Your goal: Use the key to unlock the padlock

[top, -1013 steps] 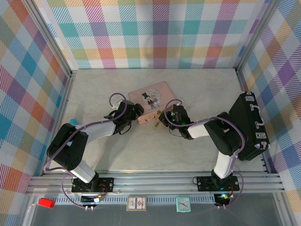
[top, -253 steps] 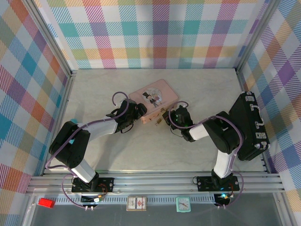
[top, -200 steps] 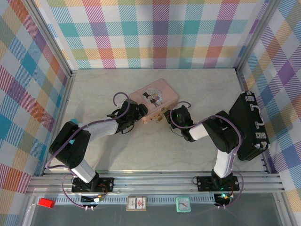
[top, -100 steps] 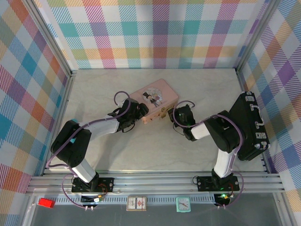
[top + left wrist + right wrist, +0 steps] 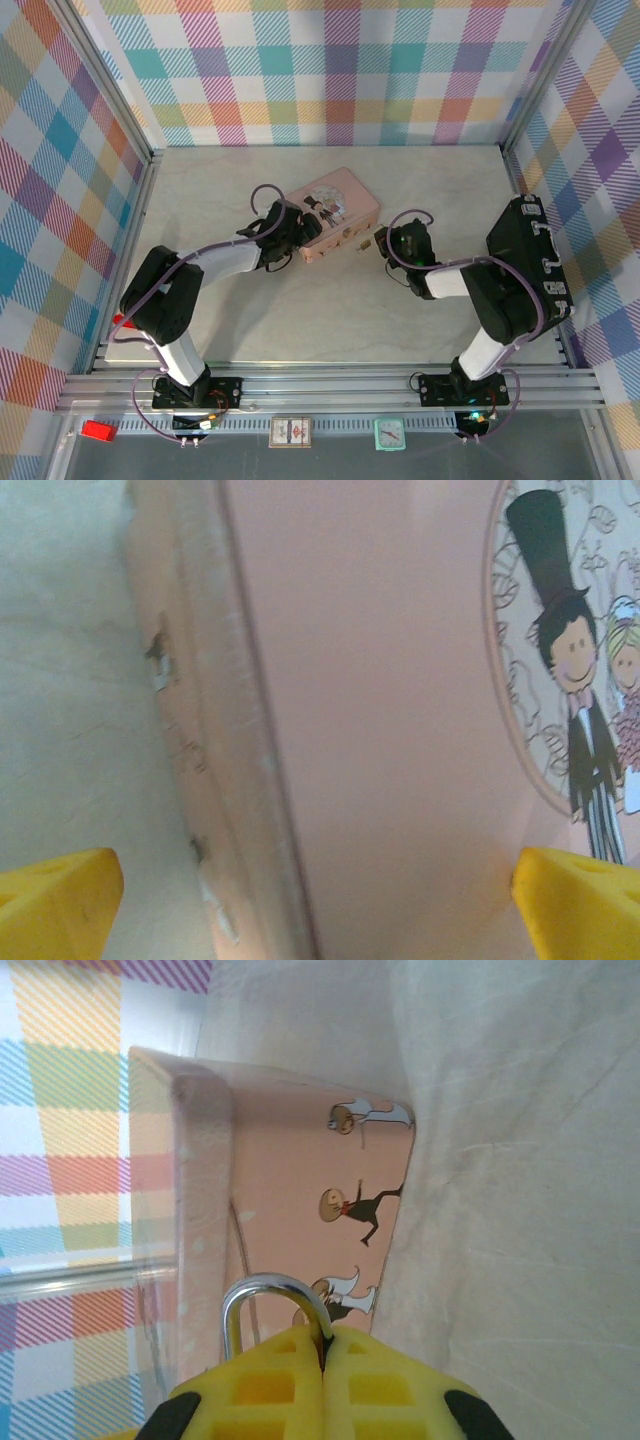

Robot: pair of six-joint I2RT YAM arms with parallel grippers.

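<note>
Pink tin (image 5: 350, 200) lies under released left end effector (image 5: 318, 900); right end effector (image 5: 322, 1360) clenches padlock (image 5: 270, 1279) beside it.

In the right wrist view the padlock (image 5: 270, 1280) shows just its silver arch. Its body is hidden behind the shut jaws of the right gripper (image 5: 322, 1348), and what part of it they pinch cannot be told. The jaws also cover the lower part of the pink tin (image 5: 300, 1180). In the left wrist view the tin's lid and the surface (image 5: 70, 680) are blurred. The cartoon picture (image 5: 570, 700) is cut off by the right edge, and the left gripper (image 5: 315, 910) shows 2 fingertips (image 5: 55, 900) clipped at the bottom corners. From above the padlock is small but can be made out.
</note>
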